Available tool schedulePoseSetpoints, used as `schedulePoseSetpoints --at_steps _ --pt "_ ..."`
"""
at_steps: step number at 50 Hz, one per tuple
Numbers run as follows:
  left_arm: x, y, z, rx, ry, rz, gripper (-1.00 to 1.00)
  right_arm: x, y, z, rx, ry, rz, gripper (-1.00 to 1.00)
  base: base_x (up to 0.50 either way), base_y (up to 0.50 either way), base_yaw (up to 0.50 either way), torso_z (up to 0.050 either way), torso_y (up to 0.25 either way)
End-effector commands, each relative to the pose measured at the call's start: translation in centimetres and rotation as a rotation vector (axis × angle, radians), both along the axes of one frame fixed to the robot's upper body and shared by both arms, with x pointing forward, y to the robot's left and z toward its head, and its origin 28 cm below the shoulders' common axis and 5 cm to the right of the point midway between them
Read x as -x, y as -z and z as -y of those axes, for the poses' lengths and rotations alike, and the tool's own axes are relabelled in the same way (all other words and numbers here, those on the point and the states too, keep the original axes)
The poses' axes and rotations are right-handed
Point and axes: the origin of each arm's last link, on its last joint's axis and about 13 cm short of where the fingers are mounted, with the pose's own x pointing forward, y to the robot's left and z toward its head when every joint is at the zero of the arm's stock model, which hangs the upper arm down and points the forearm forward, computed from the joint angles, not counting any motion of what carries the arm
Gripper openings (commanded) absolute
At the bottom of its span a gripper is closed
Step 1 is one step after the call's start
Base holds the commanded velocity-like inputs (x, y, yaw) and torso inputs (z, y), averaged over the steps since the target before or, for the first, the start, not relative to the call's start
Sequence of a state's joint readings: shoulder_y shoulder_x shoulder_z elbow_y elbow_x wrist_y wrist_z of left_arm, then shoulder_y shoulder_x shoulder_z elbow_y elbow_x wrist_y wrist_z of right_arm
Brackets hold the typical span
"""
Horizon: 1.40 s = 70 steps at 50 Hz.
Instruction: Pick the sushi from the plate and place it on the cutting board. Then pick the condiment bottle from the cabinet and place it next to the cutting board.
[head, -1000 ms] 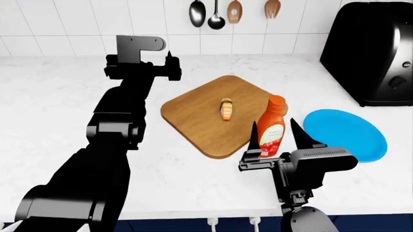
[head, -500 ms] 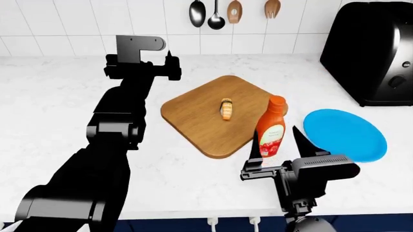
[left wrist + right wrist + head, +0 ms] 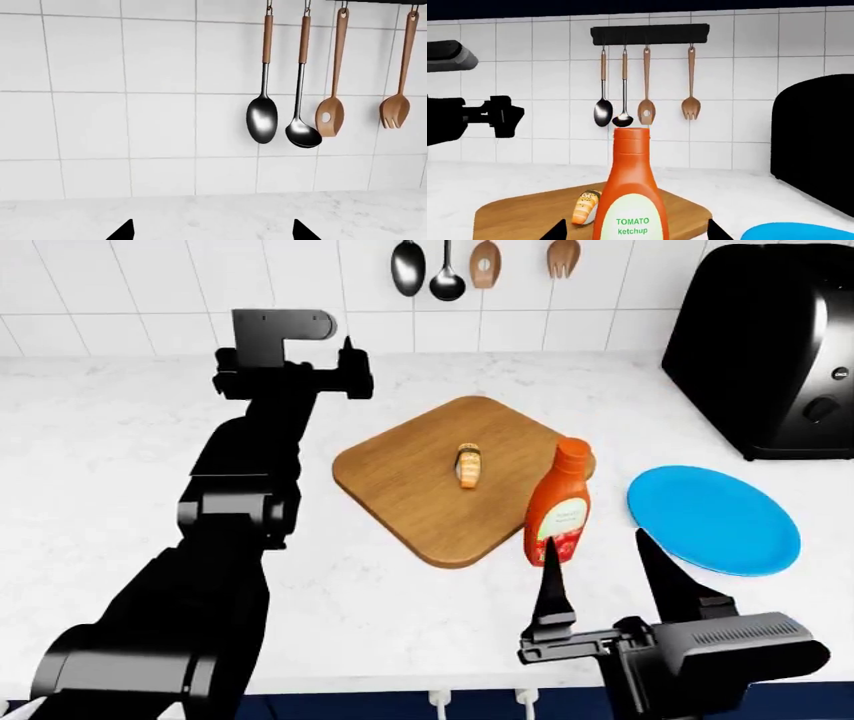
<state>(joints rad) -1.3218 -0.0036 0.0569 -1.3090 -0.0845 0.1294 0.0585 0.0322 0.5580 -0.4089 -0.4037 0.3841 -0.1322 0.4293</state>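
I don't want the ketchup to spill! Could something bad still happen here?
Maybe. The ketchup bottle stands tall and narrow at the cutting board's edge, so it might tip easily. The open right hand is just in front of it, and a bump from a finger could knock it over. If it fell, it could land on the sushi or the blue plate, both close by.

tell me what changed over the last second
The right pincer, open, drew back from the condiment bottle toward the robot, leaving it upright beside the cutting board. The left pincer shifted very slightly. The sushi, the board and the plate stayed put.
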Motion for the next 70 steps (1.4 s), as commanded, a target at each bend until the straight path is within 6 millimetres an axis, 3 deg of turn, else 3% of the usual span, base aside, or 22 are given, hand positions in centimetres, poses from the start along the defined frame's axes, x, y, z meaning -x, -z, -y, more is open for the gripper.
schedulePoseSetpoints --at_steps 1,2,3,4,6,9,12,17,20,28,34,41,55,70 --pt "-0.3 -2.4 0.0 0.051 0.055 0.172 1.0 2.3 -3.2 0.1 -0.033 -0.02 0.076 1.0 0.0 0.0 0.0 0.0 0.0" --pt "-0.1 -3.1 0.0 0.033 0.052 0.2 1.0 2.3 -3.4 0.1 -0.035 -0.022 0.081 1.0 0.0 0.0 0.0 0.0 0.0" --pt "0.6 -0.8 -0.2 0.024 0.04 0.096 1.0 2.3 -3.7 0.2 -0.039 -0.023 0.087 1.0 0.0 0.0 0.0 0.0 0.0" --pt "1.5 0.2 -0.4 0.007 0.033 0.019 1.0 2.3 -3.9 0.2 -0.041 -0.023 0.093 1.0 0.0 0.0 0.0 0.0 0.0" --pt "3.4 -0.4 -0.4 -0.033 0.02 0.014 1.0 2.3 -4.5 0.2 -0.045 -0.023 0.103 1.0 0.0 0.0 0.0 0.0 0.0" --pt "7.1 -3.8 -0.1 -0.08 0.011 0.135 1.0 2.2 -5.7 0.2 -0.05 -0.021 0.117 1.0 0.0 0.0 0.0 0.0 0.0" --pt "12.4 -8.3 0.4 -0.128 0.016 0.37 1.0 2.1 -6.4 0.2 -0.058 -0.022 0.131 1.0 0.0 0.0 0.0 0.0 0.0" --pt "16.9 -11.0 0.3 -0.159 -0.011 0.473 1.0 1.8 -6.9 0.3 -0.071 -0.02 0.139 1.0 0.0 0.0 0.0 0.0 0.0" --pt "19.0 -11.5 0.1 -0.161 -0.018 0.504 1.0 1.7 -7.4 0.3 -0.081 -0.019 0.152 1.0 0.0 0.0 0.0 0.0 0.0" --pt "21.2 -5.8 0.1 -0.162 0.038 0.436 1.0 1.6 -9.7 0.0 -0.115 -0.046 0.189 1.0 0.0 0.0 0.0 0.0 0.0" --pt "23.3 -3.1 -0.2 -0.089 0.095 0.461 1.0 2.6 -11.5 -0.3 -0.124 -0.051 0.243 1.0 0.0 0.0 0.0 0.0 0.0" --pt "24.4 -2.4 -0.9 -0.001 0.075 0.534 1.0 3.6 -12.4 -0.3 -0.136 -0.046 0.273 1.0 0.0 0.0 0.0 0.0 0.0" --pt "28.3 -3.9 -1.3 0.008 0.058 0.746 1.0 6.6 -13.6 0.2 -0.191 -0.037 0.337 1.0 0.0 0.0 0.0 0.0 0.0" --pt "28.5 -4.3 -1.8 0.026 -0.039 0.742 1.0 8.4 -14.2 0.8 -0.211 -0.024 0.398 1.0 0.0 0.0 0.0 0.0 0.0"
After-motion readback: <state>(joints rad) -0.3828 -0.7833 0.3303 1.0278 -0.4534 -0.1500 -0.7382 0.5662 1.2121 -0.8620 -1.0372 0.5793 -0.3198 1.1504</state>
